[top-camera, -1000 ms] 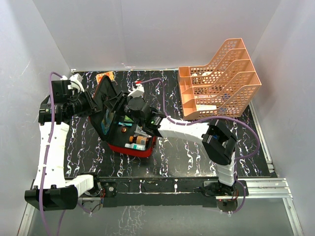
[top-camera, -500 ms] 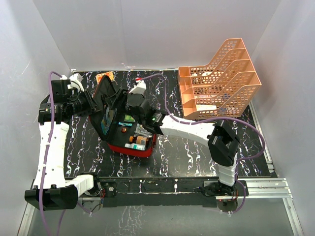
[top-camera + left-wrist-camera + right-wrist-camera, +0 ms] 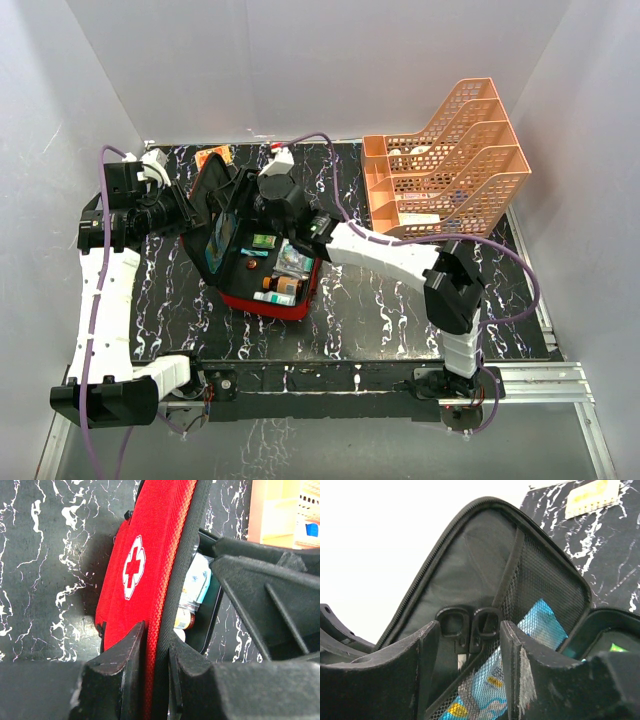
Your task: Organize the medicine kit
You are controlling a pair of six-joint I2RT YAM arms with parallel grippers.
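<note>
Medicine kit (image 3: 150,540); white lid badge (image 3: 134,567), red cross.

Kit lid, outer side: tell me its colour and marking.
The lid is red, with a white badge bearing a red cross. Best seen from the left wrist.

I am reading only one sign from here: a red cross set in a white, lobed badge (image 3: 133,567), sitting on the red outer face of the medicine kit (image 3: 160,530) lid in the left wrist view. In the right wrist view I am seeing blue packets (image 3: 540,622) behind the lid's mesh pocket (image 3: 545,580) carrying yellow and dark print, but it is coming through too blurred to read. The labels on the bottles (image 3: 276,290) in the kit are showing too small from the top view. The pale marks on the orange card (image 3: 592,497) at the back of the worktop (image 3: 370,300) are not resolving into words.
</note>
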